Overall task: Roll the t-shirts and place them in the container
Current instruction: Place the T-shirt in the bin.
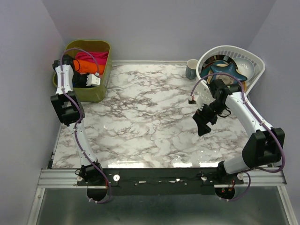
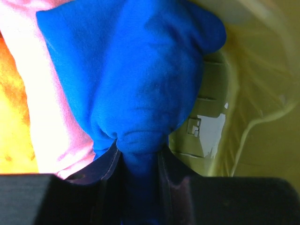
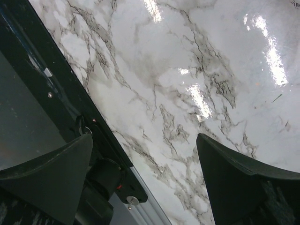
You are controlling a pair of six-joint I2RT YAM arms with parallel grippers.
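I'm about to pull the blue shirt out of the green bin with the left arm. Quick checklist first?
1. Left end effector shut on the blue t-shirt: ok.
2. Only blue cloth in that grip, not the pink roll beside it: ok.
3. T-shirt free of snags deeper in the bin: cannot tell.
4. Right end effector open and empty: ok.
5. Right arm over the table, away from the bin: ok.

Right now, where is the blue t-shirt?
Left wrist view: the left end effector pinches the blue t-shirt inside the green bin, far left, beside the pink roll.
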